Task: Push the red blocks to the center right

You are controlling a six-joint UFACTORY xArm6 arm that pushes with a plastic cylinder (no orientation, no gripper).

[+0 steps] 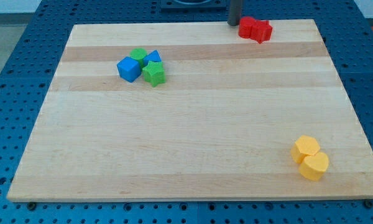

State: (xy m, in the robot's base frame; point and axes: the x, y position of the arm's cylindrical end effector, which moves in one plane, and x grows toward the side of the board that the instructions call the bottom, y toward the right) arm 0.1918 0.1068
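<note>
Two red blocks touch each other at the view's top right of the wooden board: one [247,27] on the left, one [262,31] on the right. Their exact shapes are hard to make out. My tip [234,23] is the lower end of a dark rod coming down from the top edge. It stands just left of the left red block, touching or nearly touching it.
A blue cube [128,69], a small blue block [153,57], and two green blocks [138,54] [154,73] cluster at the upper left. Two yellow blocks [306,148] [314,166] sit at the lower right. The board [193,143] lies on a blue perforated table.
</note>
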